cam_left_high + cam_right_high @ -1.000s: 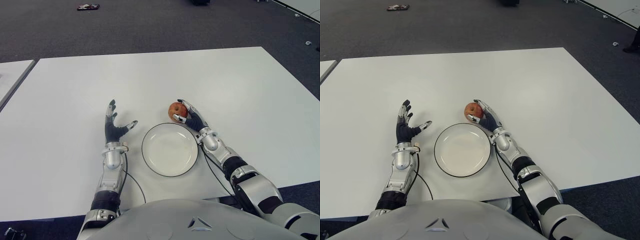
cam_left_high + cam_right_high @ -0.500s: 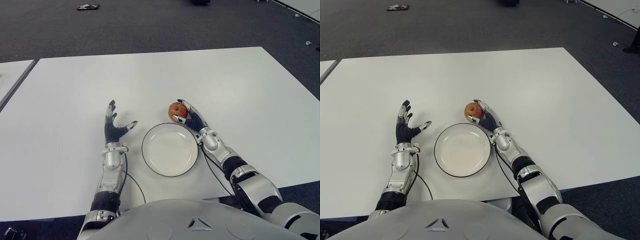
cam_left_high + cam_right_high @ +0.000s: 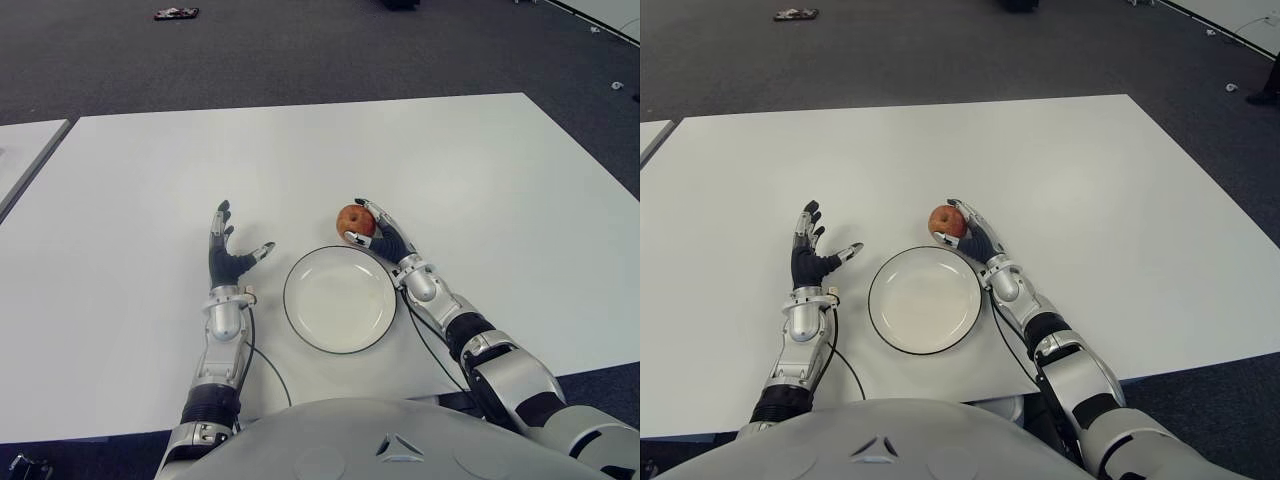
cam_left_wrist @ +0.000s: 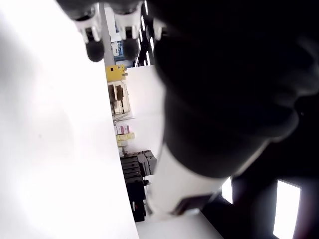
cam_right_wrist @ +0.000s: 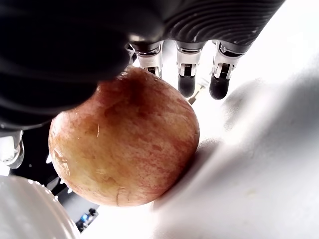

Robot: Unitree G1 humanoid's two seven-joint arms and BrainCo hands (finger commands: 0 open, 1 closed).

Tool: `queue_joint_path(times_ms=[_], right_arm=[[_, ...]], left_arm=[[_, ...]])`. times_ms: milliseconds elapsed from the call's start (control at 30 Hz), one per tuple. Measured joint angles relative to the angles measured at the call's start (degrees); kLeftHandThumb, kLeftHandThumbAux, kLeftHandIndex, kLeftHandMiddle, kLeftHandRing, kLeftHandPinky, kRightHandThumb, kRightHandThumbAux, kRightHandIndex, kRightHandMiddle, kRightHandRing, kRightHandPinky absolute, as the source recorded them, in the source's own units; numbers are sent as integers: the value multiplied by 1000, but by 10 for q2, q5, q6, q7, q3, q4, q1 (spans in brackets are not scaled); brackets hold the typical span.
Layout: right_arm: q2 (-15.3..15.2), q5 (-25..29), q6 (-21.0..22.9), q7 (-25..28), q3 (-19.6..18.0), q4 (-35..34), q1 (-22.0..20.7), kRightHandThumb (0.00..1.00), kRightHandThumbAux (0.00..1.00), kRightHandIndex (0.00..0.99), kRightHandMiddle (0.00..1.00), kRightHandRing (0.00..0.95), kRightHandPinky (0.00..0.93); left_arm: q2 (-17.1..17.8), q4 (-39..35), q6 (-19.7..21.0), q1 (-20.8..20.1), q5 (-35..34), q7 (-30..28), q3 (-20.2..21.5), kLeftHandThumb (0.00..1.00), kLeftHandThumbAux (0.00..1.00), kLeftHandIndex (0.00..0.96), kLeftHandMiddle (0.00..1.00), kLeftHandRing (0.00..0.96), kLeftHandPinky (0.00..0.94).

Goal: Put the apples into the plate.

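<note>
On the white table (image 3: 450,160), just beyond the far right edge of the plate (image 3: 340,299), I see 1 apple (image 3: 352,219) sitting on the tabletop, not yet in the plate. My right hand (image 3: 381,236) is cupped against the apple's right side, with its fingers (image 5: 185,67) curving over the far side of the fruit and the thumb near the plate side (the right wrist view shows the reddish apple filling the palm and its underside resting on the table). So I read the right hand as open beside the apple, not yet closed on it, and the fruit sits on the surface rather than lifted.

The plate is white with a dark rim, round, and holds nothing. It lies between my 2 hands, near my body.

My left hand (image 3: 228,255) shows to the left of the plate, fingers spread and pointing away from me, thumb out toward the plate, grasping nothing. A thin black cable (image 3: 262,366) runs along the table by the left forearm.
</note>
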Motion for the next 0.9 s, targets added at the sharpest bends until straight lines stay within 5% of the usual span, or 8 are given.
queue_joint_path(times_ms=[133, 233, 333, 533, 733, 900], right_arm=[[-1, 0, 0, -6, 0, 0, 0, 522, 290, 30, 48, 81, 231], [-2, 0, 0, -14, -1, 0, 0, 729, 287, 116, 164, 263, 372], [0, -1, 0, -30, -4, 2, 0, 820, 303, 227, 291, 393, 431], [3, -14, 2, -82, -2, 5, -2, 886, 363, 495, 600, 632, 604], [6, -27, 7, -127, 1, 6, -3, 917, 435, 665, 754, 776, 750], [7, -38, 11, -164, 7, 7, -6, 923, 501, 744, 819, 829, 764]], left_arm=[[0, -6, 3, 2, 0, 0, 0, 0, 511, 0, 0, 0, 0], [0, -10, 4, 2, 1, 0, 0, 0, 508, 0, 0, 0, 0], [-1, -13, 6, 2, 2, 0, 0, 0, 507, 0, 0, 0, 0], [-2, -18, 8, 5, 7, 0, 0, 0, 506, 0, 0, 0, 0], [-5, -24, 18, 8, 8, 0, 0, 0, 509, 0, 0, 0, 0], [-9, -38, 26, 9, 8, 0, 0, 0, 511, 0, 0, 0, 0]])
